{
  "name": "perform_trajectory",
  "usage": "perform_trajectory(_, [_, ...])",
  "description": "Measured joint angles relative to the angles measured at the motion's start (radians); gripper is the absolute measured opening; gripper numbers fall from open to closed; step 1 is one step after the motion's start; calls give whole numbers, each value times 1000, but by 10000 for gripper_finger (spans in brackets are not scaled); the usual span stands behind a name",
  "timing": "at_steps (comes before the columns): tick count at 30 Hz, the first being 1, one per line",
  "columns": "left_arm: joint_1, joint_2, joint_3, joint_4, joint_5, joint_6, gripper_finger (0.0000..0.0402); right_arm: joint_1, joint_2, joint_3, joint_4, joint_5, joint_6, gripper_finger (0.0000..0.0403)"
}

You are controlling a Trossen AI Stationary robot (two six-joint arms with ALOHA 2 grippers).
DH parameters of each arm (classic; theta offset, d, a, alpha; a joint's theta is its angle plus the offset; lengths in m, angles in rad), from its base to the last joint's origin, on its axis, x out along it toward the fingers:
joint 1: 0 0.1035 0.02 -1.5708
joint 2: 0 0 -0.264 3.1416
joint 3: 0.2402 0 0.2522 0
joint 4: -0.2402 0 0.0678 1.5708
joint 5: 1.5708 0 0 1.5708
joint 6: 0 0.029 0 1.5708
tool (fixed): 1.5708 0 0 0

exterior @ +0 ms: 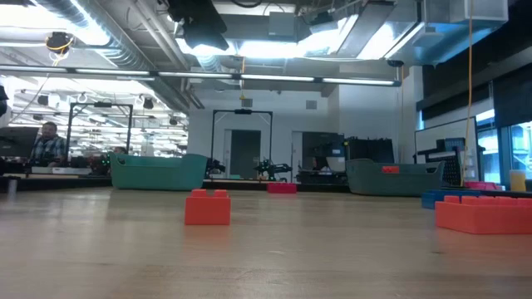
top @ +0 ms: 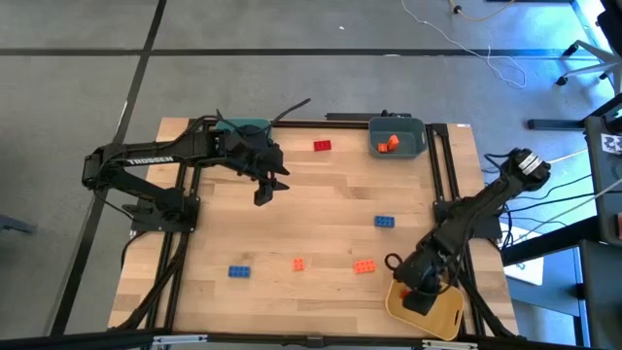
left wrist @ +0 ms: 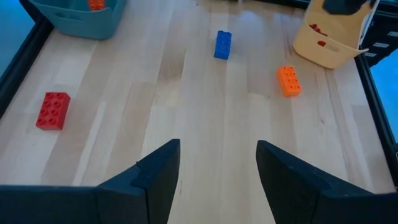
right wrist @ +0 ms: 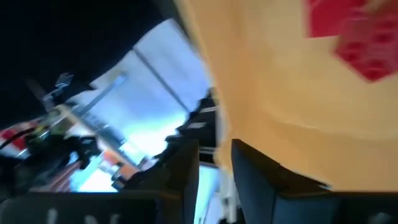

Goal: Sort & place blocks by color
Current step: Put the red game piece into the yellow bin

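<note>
The pale wooden desk [top: 321, 214] is framed by dark rails and stands on a grey floor [top: 78, 87] crossed by dark lines. At its near right corner the yellow bin [top: 442, 316] holds red blocks [right wrist: 354, 31]; the right gripper [top: 420, 297] hangs over this bin, its fingers a narrow gap apart with nothing seen between them, though whether it is released or closing cannot be told. Along the near part of the desk lie a blue block [top: 239, 271] on the left, a small orange block [top: 298, 263] in the middle and an oblong orange block [top: 364, 266] to its right. Farther in, right of centre, lies another blue block [top: 385, 222]. The left gripper [top: 264, 192] hovers over bare wood left of centre, released, fingers spread and empty. At the far edge sit a red block [top: 322, 146], a grey-blue bin [top: 398, 136] with an orange block [top: 389, 144] inside, and a teal bin [exterior: 158, 172] partly hidden under the left arm. Beyond the desk, the room shows ceiling ducts, strip lights and a person [exterior: 48, 143] at far left.
</note>
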Motion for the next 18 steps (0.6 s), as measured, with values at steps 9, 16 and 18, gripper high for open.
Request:
perform_trajectory(9, [0,0,0,-2,0,19,204,-80,-71,175,-142,75,-31,41])
perform_trajectory(16, [0,0,0,-2,-12,19,204,-132,-83,430,-676,390,-247,10])
perform_trajectory(18, [0,0,0,-2,-26,18,204,-147,-83,504,-806,493,-274,12])
